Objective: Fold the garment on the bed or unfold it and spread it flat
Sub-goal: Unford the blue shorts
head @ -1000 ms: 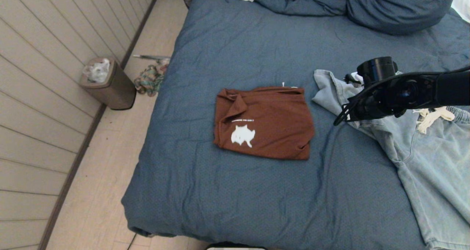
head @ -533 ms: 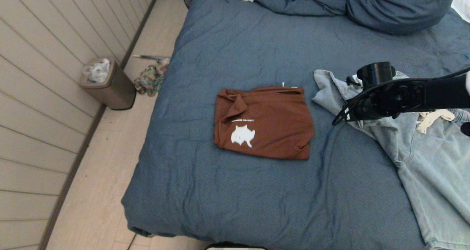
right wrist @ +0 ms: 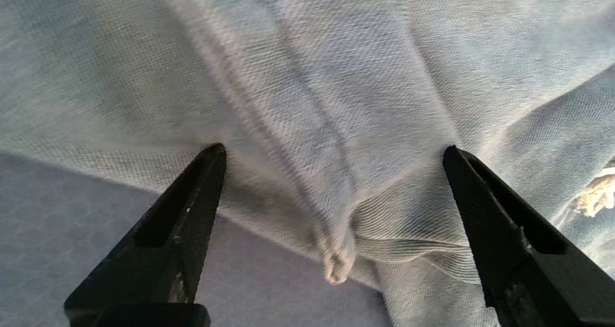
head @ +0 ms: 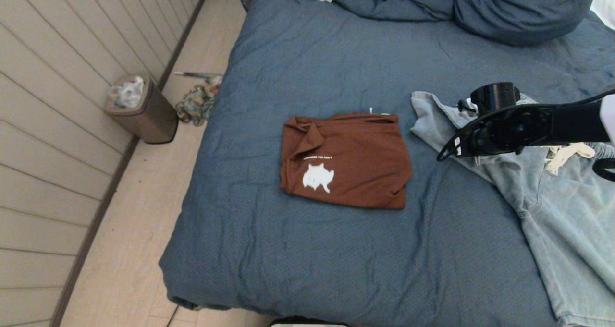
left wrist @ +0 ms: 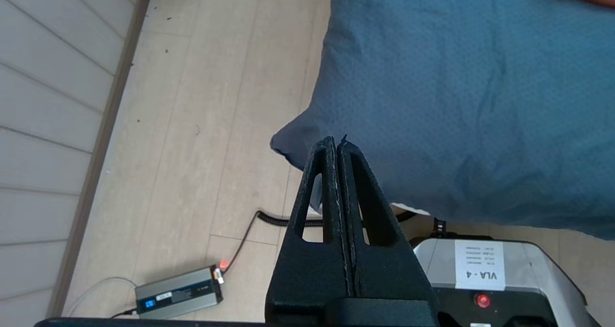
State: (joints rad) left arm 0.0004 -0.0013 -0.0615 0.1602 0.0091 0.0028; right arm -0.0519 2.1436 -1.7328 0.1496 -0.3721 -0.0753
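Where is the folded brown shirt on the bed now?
In the head view, the brown shirt lies mid-bed, left of the light blue garment.

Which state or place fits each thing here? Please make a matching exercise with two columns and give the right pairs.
Things:
1. brown shirt
2. light blue shorts
3. left gripper
4. right gripper

States or places:
A. open, right above the pale fabric
B. shut, off the near corner of the bed, over the floor
C. folded, in the middle of the bed
D. spread out and rumpled, on the robot's right side of the bed

Pairs: 1-C, 2-D, 3-B, 4-A
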